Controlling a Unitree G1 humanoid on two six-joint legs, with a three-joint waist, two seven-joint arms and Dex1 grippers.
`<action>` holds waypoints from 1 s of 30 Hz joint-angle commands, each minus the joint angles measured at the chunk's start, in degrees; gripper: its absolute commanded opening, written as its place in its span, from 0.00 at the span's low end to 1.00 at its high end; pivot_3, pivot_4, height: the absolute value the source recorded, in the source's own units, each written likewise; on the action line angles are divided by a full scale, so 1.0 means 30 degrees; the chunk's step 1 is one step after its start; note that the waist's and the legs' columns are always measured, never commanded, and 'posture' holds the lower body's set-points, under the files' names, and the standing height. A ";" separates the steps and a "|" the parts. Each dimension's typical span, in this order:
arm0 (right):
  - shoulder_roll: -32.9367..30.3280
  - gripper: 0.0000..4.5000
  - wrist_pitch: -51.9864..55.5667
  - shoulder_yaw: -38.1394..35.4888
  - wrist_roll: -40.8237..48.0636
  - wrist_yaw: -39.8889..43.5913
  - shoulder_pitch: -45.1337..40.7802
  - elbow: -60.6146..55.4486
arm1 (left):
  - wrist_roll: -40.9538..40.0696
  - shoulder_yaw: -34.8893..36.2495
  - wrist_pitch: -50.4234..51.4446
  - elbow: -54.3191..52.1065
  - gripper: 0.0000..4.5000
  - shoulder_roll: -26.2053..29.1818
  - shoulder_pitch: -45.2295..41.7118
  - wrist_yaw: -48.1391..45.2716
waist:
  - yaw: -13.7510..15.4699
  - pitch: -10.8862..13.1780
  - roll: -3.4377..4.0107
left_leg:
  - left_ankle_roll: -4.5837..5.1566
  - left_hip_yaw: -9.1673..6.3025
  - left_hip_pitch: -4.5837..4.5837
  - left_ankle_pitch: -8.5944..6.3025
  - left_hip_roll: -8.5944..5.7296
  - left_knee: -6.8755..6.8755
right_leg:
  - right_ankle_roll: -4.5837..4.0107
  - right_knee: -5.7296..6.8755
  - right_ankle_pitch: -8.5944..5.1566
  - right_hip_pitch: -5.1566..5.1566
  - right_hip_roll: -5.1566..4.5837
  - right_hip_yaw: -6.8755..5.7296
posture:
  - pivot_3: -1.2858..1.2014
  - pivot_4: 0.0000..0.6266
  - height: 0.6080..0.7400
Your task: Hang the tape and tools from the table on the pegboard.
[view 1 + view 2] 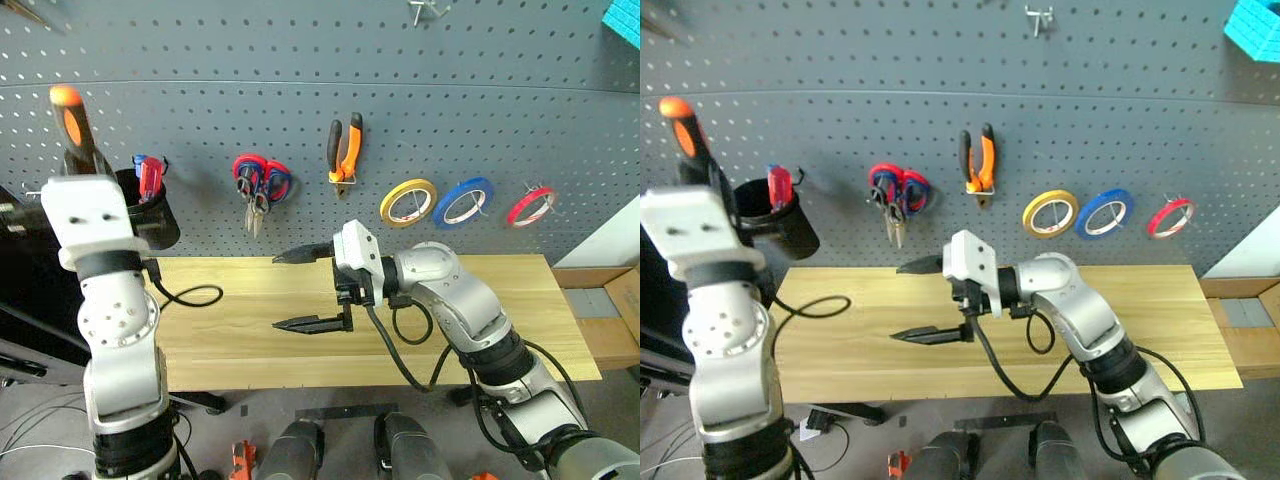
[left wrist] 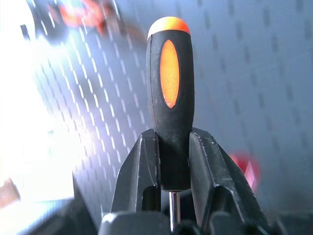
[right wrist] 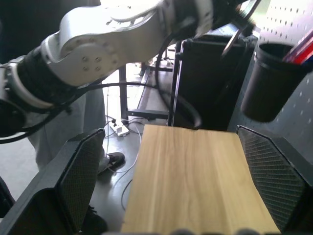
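The left gripper's [image 2: 173, 161] jaws are clamped on the lower end of the screwdriver [image 2: 169, 93]: its orange-and-black handle stands up out of them, the thin metal shaft running down between them. It is held high in front of the pegboard [image 1: 200, 60], just beside the black cup [image 1: 150, 210]. The right gripper [image 1: 300, 290] hangs level over the bare wooden surface [image 1: 480, 290], jaws wide apart, holding nothing. On the pegboard hang the pliers [image 1: 345, 150], the red-and-blue scissors [image 1: 258, 185] and the red tape [image 1: 530, 206].
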 commanded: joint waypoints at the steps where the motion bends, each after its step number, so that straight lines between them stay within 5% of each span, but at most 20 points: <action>1: 0.0213 1.00 -0.0405 -0.0401 0.0367 0.0236 -0.0404 -0.0106 | -0.0902 0.1159 0.0365 0.0196 0.10 0.0924 -0.2440 -0.0414 | 0.0019 0.0001 -0.0002 | -0.0001 -0.0003 -0.0003 0.0000 0.0003 -0.0002 | -0.0004 0.0006 -0.0001 -0.0006 0.0001 -0.0009 | 0.55 0.28 1.00; 8: 0.0480 1.00 -0.0495 -0.0298 0.0081 0.0335 -0.0525 0.0082 | -0.2587 0.2076 -0.1061 0.3718 0.10 0.2674 -0.5673 -0.1630 | -0.0029 0.0001 -0.0002 | -0.0011 -0.0027 -0.0021 0.0004 0.0011 -0.0004 | -0.0006 0.0008 -0.0001 -0.0020 0.0000 -0.0057 | 0.55 0.28 1.00; 22: 0.0326 1.00 -0.0100 -0.0288 -0.0056 -0.0021 -0.0336 -0.0614 | -0.3189 0.1338 -0.7266 1.0491 0.10 0.2920 -0.5118 -0.2089 | -0.0035 -0.0002 -0.0006 | -0.0014 -0.0029 -0.0027 0.0006 0.0009 0.0011 | -0.0010 0.0009 0.0003 -0.0023 -0.0002 -0.0062 | 0.54 0.27 1.00; 30: 0.0149 1.00 0.0020 -0.0215 0.0034 -0.0202 -0.0283 -0.0846 | -0.3600 0.1415 -0.8565 1.0951 0.66 0.2965 -0.4725 -0.2185 | -0.0041 -0.0007 -0.0012 | -0.0013 -0.0020 -0.0026 0.0007 0.0011 0.0021 | -0.0014 0.0020 0.0006 -0.0028 -0.0003 -0.0061 | 0.54 0.26 1.00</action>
